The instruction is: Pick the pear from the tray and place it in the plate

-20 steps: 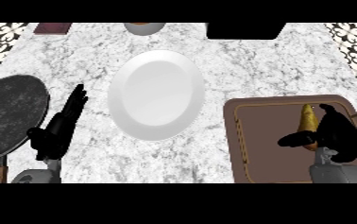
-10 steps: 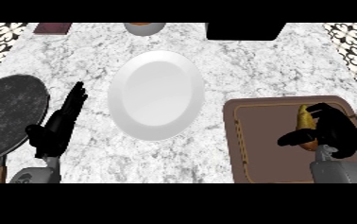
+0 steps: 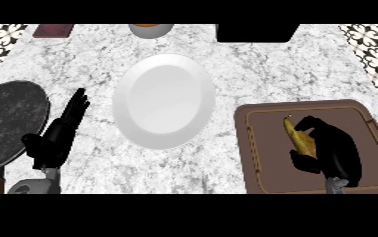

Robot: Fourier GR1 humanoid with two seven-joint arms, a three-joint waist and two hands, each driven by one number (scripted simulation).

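Right hand point(image 3: 334, 153) curling around pear point(image 3: 299, 137) on tray point(image 3: 258, 151), lower right; partial wrap risking slip before plate point(image 3: 164, 100). Left hand point(image 3: 57, 133) resting, fingers straight, lower left.

kitchen setting. grey-veined marble counter point(image 3: 244, 76) carrying a white plate point(image 3: 164, 101), brown tray point(image 3: 258, 156) and dark round pan point(image 3: 18, 116). patterned tile at the corners.

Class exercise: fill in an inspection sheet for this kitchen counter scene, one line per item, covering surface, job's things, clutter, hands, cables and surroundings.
Surface: marble counter, grey-veined.
Job's things: yellow pear on the brown tray; white plate at centre, nothing on it.
Clutter: dark round pan at left; bowl at the far edge.
Hands: right hand curled round the pear; left hand open, resting beside the pan.
Cables: nothing seen.
Surroundings: black object and reddish item at the far edge.
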